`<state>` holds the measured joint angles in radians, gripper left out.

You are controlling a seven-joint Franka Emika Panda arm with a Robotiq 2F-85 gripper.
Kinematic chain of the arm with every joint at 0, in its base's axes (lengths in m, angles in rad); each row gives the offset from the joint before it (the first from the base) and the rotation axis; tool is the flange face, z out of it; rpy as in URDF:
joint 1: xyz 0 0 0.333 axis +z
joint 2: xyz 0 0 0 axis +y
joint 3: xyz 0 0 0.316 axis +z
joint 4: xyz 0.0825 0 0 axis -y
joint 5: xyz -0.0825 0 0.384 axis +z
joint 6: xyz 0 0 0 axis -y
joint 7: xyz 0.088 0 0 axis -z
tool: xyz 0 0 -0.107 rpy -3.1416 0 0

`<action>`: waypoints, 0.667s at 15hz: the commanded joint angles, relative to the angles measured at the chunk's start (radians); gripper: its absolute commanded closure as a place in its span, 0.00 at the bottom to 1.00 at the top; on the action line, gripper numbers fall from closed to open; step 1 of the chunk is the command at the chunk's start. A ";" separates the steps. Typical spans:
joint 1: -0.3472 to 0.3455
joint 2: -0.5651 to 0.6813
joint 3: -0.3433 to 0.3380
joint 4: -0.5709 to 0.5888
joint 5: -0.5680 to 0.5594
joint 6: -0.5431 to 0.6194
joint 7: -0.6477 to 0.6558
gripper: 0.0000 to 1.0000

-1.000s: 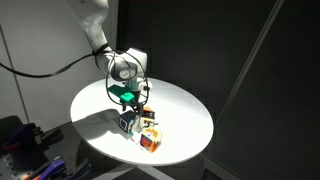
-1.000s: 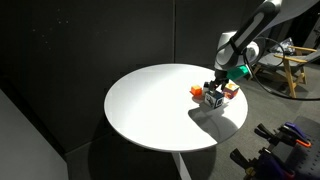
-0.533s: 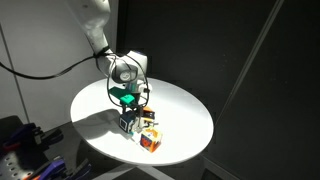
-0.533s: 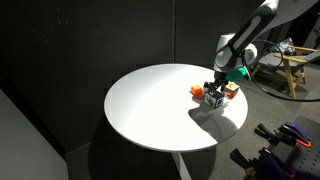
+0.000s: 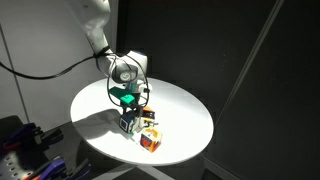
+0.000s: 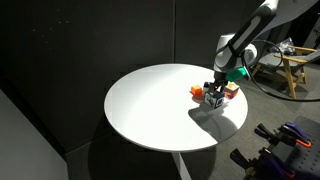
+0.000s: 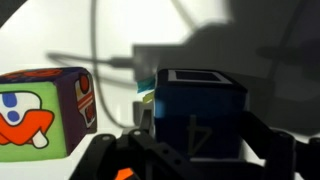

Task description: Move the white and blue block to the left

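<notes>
In an exterior view, the black gripper (image 5: 128, 107) hangs low over the small dark blue cube with white edges (image 5: 127, 123) on the round white table (image 5: 185, 110). In an exterior view, that cube (image 6: 213, 98) sits among the neighbouring cubes near the table's rim. In the wrist view it lies shadowed between the jaws, but whether they grip it cannot be told. The approach looks done; the move leftward remains.

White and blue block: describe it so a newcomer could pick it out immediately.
On the round white table, three cubes cluster near the edge below the gripper. The block sits right under it. It is dark blue with white edges; the other two cubes show orange.
</notes>
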<state>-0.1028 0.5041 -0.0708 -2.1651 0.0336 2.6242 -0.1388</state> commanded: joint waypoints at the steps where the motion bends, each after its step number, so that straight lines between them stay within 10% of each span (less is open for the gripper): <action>1: 0.003 0.012 -0.004 0.016 -0.023 0.001 0.030 0.43; 10: 0.041 -0.030 -0.037 -0.003 -0.060 -0.012 0.110 0.93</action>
<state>-0.0865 0.5013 -0.0831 -2.1612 0.0114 2.6242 -0.0893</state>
